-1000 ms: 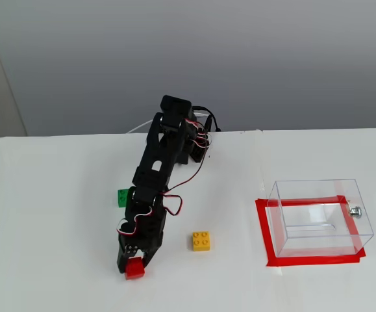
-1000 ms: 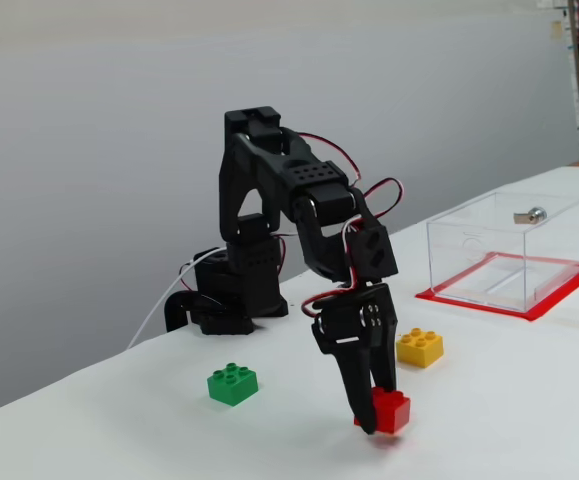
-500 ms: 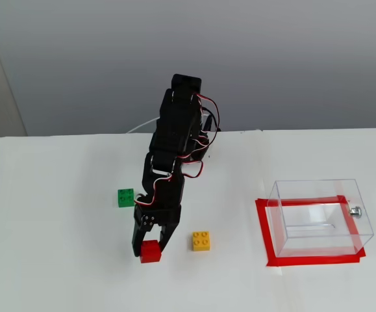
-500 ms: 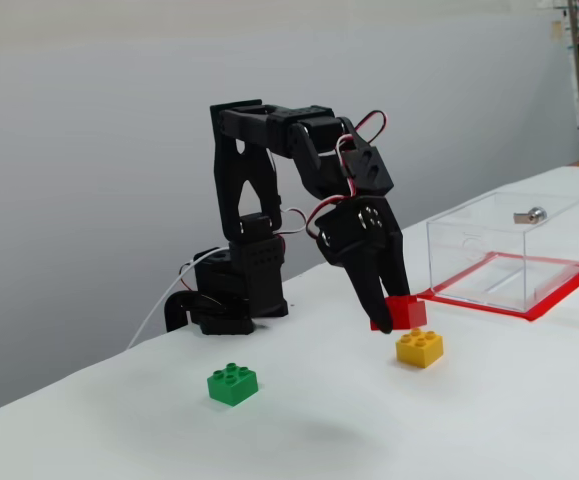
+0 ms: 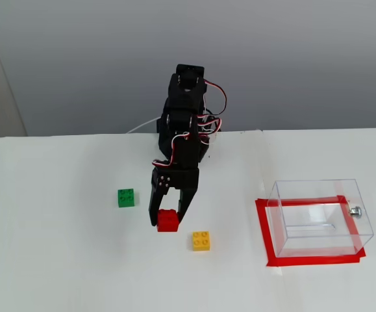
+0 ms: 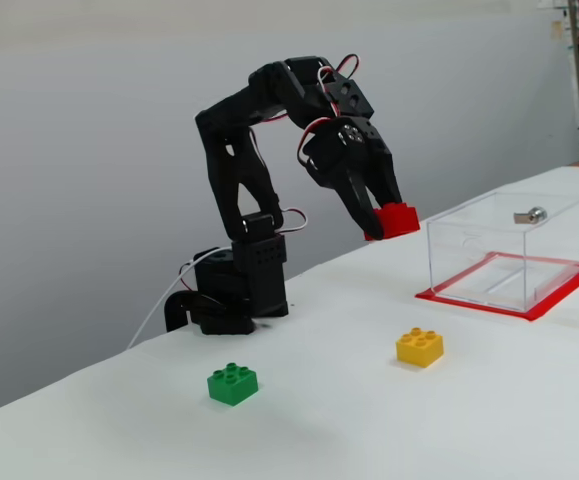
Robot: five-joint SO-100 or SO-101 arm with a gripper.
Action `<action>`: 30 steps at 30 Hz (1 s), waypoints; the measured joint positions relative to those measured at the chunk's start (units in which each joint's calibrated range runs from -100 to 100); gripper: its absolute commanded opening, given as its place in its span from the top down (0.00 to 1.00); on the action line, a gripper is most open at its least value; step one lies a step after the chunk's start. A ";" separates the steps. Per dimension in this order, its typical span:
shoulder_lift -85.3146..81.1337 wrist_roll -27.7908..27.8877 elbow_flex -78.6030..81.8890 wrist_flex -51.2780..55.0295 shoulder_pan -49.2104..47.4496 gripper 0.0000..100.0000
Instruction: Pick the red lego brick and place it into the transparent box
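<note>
My gripper (image 5: 167, 220) (image 6: 389, 222) is shut on the red lego brick (image 5: 168, 221) (image 6: 397, 219) and holds it high above the white table. In both fixed views the brick hangs left of the transparent box (image 5: 321, 216) (image 6: 504, 248), well apart from it in one and close beside its edge in the other. The box is clear with thin walls and a small metal knob (image 5: 354, 210) (image 6: 529, 215) on one side. It stands inside a red tape outline (image 5: 265, 237) (image 6: 529, 305) and looks empty.
A yellow brick (image 5: 201, 240) (image 6: 420, 347) lies on the table below and right of the held brick. A green brick (image 5: 126, 197) (image 6: 233, 382) lies to the left. The arm's base (image 6: 227, 295) stands at the back edge of the table.
The gripper has lifted the red brick off the table and carried it up and toward the box. The arm has folded back and risen.
</note>
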 measured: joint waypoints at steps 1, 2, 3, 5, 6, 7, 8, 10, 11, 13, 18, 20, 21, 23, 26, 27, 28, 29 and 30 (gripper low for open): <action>-0.93 -0.10 0.00 0.94 -0.85 0.84; -1.86 -0.10 0.00 1.80 -2.03 0.84; -2.79 -0.10 0.00 2.57 -3.10 0.84; -4.48 -0.20 0.00 4.11 -5.45 0.84; -5.24 -0.24 0.00 4.71 -6.73 0.84; -5.92 -0.24 0.00 5.31 -7.80 0.84; -6.60 -0.29 0.00 5.83 -9.40 0.84; -7.44 -0.93 0.00 6.00 -12.29 0.84; -7.70 -1.17 0.00 6.00 -14.00 0.84; -8.12 -1.37 0.00 6.00 -18.06 0.84; -8.37 -1.61 0.00 6.00 -24.57 0.84; -8.37 -1.86 -0.44 6.26 -27.99 0.84; -8.37 -1.86 -0.71 6.26 -29.70 0.84; -8.37 -1.81 -1.68 6.34 -33.33 0.84; -8.37 -1.76 -2.47 6.43 -37.93 0.84; -8.37 -1.76 -2.74 6.43 -39.53 0.84; -8.37 -1.76 -2.74 6.43 -40.92 0.84; -8.37 -1.76 -2.74 6.43 -42.52 0.84; -8.37 -1.76 -2.74 6.43 -44.02 0.84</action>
